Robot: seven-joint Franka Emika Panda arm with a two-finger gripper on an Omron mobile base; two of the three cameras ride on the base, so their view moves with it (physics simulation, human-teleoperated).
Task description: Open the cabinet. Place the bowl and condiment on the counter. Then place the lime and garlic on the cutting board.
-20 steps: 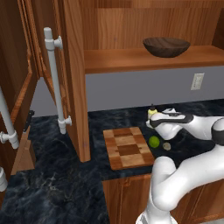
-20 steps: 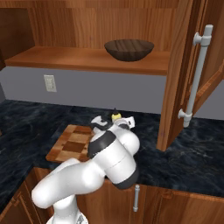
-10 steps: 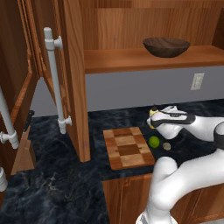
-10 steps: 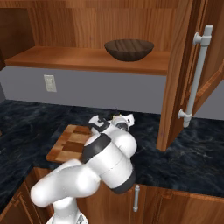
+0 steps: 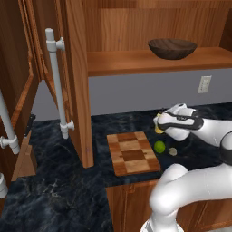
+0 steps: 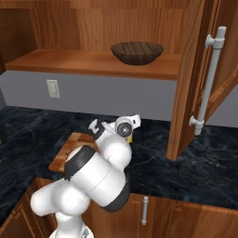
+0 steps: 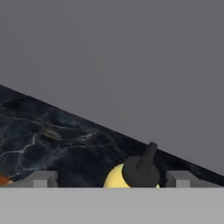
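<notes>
One bowl (image 5: pixel 172 48); one condiment (image 7: pixel 132 174); one lime (image 5: pixel 159 146); one garlic (image 5: pixel 172 151); one cutting board (image 5: pixel 132 152).

You see little of the condiment (image 7: pixel 131 176): in the hand view its yellow body is cut off below the shoulder, leaving the top and dark cap, and in the left base view the hand covers all but a yellow sliver (image 5: pixel 157 128). The gripper (image 5: pixel 159 123) has its fingers tucked behind its own white housing there, so you cannot judge the jaws from that side. In the right base view the arm hides most of the board (image 6: pixel 69 148). The garlic (image 5: pixel 172 151) is too small for you to make out any detail. The cabinet (image 5: pixel 74 68) runs past the frame's top.
</notes>
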